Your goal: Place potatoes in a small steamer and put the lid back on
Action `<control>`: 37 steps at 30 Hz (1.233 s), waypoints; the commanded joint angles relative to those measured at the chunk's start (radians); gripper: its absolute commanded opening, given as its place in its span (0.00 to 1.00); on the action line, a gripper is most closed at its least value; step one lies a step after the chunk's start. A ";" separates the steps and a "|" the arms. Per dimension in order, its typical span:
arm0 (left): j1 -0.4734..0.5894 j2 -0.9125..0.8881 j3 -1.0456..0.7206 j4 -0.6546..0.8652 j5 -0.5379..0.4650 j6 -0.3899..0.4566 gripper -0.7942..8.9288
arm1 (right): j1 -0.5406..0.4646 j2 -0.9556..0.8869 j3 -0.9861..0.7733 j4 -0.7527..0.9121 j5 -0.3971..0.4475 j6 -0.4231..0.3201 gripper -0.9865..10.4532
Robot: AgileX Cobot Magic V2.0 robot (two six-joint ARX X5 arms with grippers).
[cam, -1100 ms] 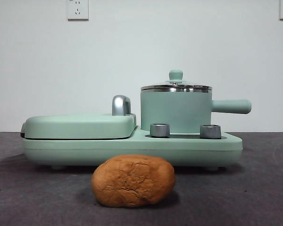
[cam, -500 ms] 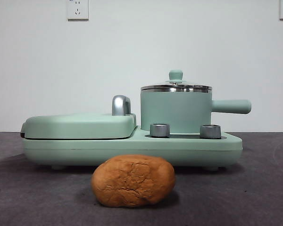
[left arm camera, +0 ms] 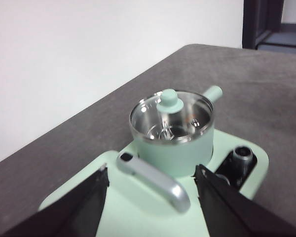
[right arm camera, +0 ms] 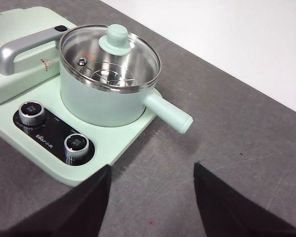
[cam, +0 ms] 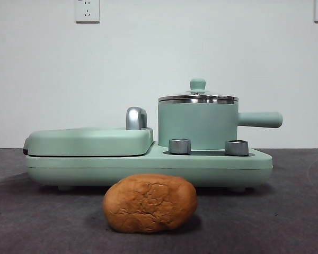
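An orange-brown bread roll with a cracked crust lies on the dark table in front of the appliance. The mint-green steamer pot (cam: 197,126) (left arm camera: 172,145) (right arm camera: 102,103) stands on the appliance's right half, its straight handle (cam: 259,119) (right arm camera: 167,113) pointing right. The glass lid (cam: 197,97) (left arm camera: 171,114) (right arm camera: 110,58) with its mint knob rests on the pot. My left gripper (left arm camera: 150,190) hovers open above the griddle side, short of the pot. Open too, my right gripper (right arm camera: 152,190) hangs over the table beside the pot handle. Neither gripper appears in the front view.
The mint-green appliance base (cam: 148,166) carries a flat griddle cover (cam: 90,141) with a chrome handle (cam: 135,118) (left arm camera: 153,178) (right arm camera: 19,49) on its left half. Two chrome knobs (cam: 179,146) (cam: 236,147) (right arm camera: 32,112) (right arm camera: 77,145) sit in front of the pot. A white wall stands behind the table.
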 commanded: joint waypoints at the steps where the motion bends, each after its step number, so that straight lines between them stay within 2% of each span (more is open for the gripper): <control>1: -0.048 0.075 0.020 0.102 -0.035 -0.070 0.37 | 0.004 0.003 0.014 0.011 0.000 0.012 0.32; 8: -0.172 0.305 0.072 0.256 -0.113 -0.072 0.37 | 0.004 0.003 0.014 0.013 0.001 0.012 0.32; 13: -0.216 0.476 0.169 0.295 -0.121 -0.138 0.37 | 0.004 0.003 0.014 0.013 0.001 0.012 0.32; 26: -0.295 0.872 0.512 0.301 -0.121 -0.149 0.37 | 0.004 0.003 0.014 0.014 0.001 0.016 0.32; 37: -0.308 1.071 0.665 0.314 -0.120 -0.176 0.37 | 0.005 0.003 0.014 0.014 0.001 0.030 0.32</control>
